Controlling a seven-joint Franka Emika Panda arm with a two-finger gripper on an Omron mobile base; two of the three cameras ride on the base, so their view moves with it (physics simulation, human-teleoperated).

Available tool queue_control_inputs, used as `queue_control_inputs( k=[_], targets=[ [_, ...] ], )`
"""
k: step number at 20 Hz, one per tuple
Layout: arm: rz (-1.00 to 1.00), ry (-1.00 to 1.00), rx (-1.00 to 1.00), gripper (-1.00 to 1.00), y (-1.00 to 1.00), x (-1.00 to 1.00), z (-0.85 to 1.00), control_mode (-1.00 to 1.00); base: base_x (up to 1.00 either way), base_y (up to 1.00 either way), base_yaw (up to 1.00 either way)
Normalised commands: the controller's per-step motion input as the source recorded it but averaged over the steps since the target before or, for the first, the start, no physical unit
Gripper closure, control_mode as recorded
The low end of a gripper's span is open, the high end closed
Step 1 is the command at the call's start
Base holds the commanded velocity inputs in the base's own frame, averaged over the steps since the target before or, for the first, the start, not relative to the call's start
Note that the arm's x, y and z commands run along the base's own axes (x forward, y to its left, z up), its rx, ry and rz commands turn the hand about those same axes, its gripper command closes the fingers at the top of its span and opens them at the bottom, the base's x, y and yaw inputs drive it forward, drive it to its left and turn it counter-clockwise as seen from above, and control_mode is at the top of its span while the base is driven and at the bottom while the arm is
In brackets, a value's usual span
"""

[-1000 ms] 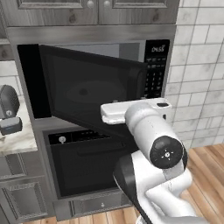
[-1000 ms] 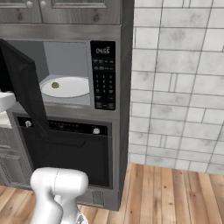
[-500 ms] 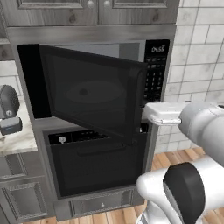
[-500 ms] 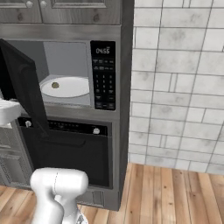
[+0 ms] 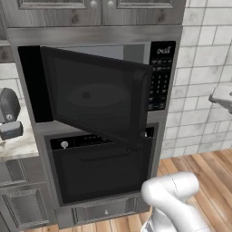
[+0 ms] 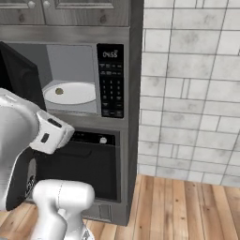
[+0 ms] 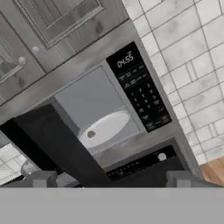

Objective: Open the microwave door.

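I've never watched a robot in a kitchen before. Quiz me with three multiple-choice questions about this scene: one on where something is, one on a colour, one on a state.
1. Where is the keypad?
A. right of the microwave's cavity
B. on the oven below
C. on the tiled wall

2. What colour is the plate inside the microwave?
A. red
B. white
C. black

3. How does the microwave door stand?
A. shut flat
B. swung partly open
C. taken off

Answers: 1 A, the button strip sits beside the grey cavity. 2 B, the round plate is white. 3 B, the door angles out from its left edge, with the cavity visible behind it.
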Motion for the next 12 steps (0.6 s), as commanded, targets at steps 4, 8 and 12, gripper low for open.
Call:
queue_control_inputs(
  k=[4,8,12],
  targets=[
    [0.1,0.5,0.53,-1.0,-0.75,0.06,0.0,-1.0,0.0,0.0,0.0],
    [0.11,0.53,0.45,-1.0,-0.44,0.14,0.0,-1.0,0.0,0.0,0.0],
    [0.12,0.43,0.3,-1.0,-0.08,0.12,-0.14,-1.0,0.0,0.0,0.0]
  ],
)
